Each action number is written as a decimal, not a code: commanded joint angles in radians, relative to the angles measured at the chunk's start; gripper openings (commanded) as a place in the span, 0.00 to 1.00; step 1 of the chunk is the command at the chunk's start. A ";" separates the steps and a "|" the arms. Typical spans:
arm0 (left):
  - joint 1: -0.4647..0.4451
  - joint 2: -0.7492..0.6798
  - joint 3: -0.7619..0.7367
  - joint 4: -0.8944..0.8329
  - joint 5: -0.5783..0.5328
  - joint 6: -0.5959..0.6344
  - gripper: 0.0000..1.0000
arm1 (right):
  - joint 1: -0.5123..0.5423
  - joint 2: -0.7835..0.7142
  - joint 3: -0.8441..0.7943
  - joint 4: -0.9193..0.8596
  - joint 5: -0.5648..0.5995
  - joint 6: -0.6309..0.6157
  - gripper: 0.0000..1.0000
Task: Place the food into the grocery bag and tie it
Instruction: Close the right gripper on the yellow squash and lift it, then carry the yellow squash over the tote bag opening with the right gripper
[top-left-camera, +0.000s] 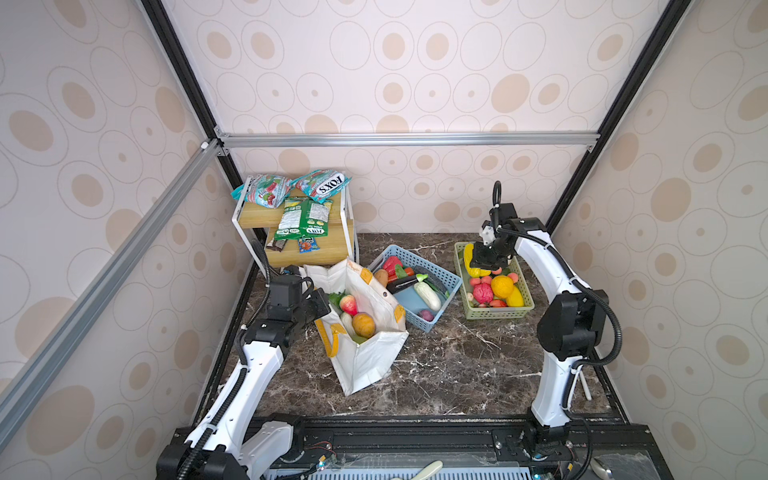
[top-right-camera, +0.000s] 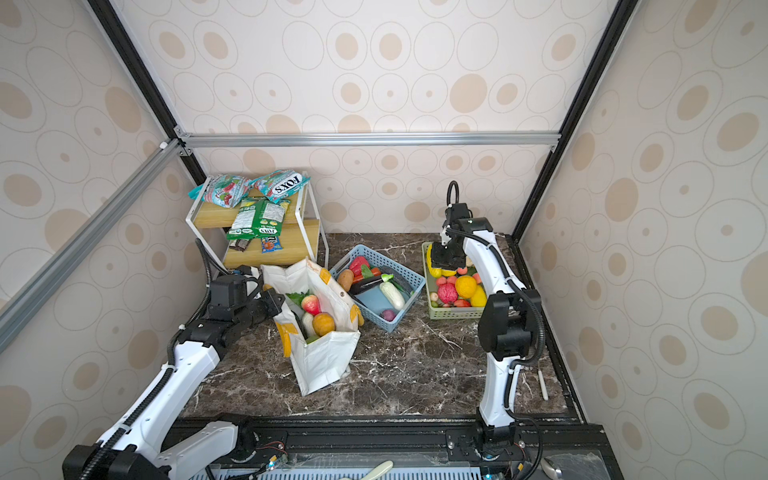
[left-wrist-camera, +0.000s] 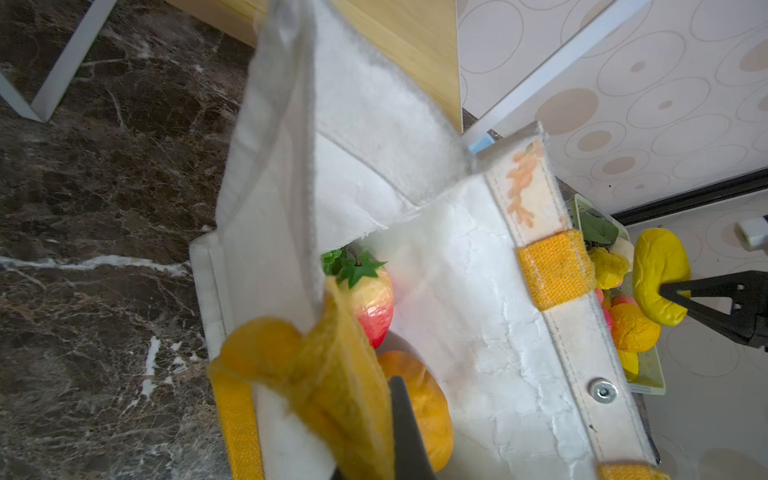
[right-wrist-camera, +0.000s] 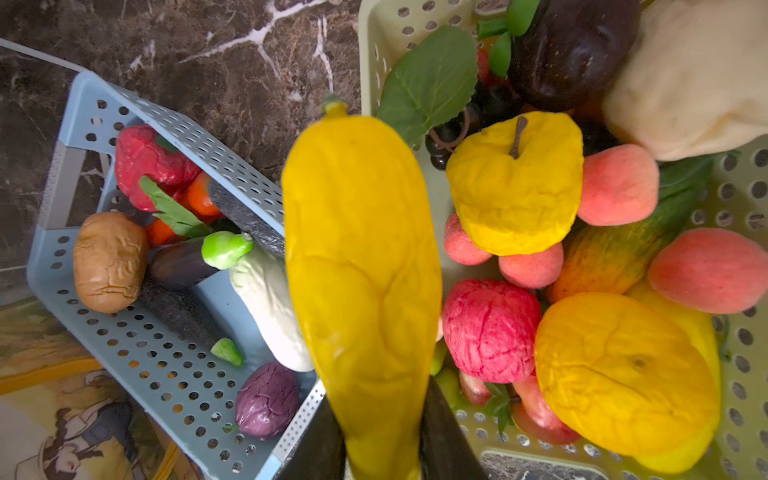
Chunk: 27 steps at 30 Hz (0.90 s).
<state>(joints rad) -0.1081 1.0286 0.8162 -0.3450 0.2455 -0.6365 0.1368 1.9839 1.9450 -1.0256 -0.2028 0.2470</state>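
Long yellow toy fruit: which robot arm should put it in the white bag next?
Right. The right claw grips the long yellow toy fruit above the green basket. The left claw is shut on the grocery bag's yellow handle, holding the bag open.

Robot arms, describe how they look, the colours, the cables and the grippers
The left arm and right arm match. Both have smooth white shells on the long links and bulky black joint housings. A black ribbed hose runs along each arm, fastened with white ties. The left gripper and right gripper are black, with slim tapered fingers. No markings are legible.
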 joint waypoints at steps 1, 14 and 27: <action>0.007 -0.009 0.038 0.026 0.012 0.028 0.00 | 0.013 -0.067 -0.030 -0.009 -0.028 0.015 0.29; 0.007 -0.018 0.042 0.030 0.016 0.031 0.00 | 0.058 -0.138 0.017 -0.019 -0.069 0.034 0.29; 0.007 -0.027 0.051 0.023 0.020 0.034 0.00 | 0.183 -0.180 0.080 -0.026 -0.079 0.068 0.28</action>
<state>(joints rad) -0.1081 1.0245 0.8162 -0.3447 0.2642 -0.6304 0.2878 1.8362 1.9999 -1.0317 -0.2676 0.2951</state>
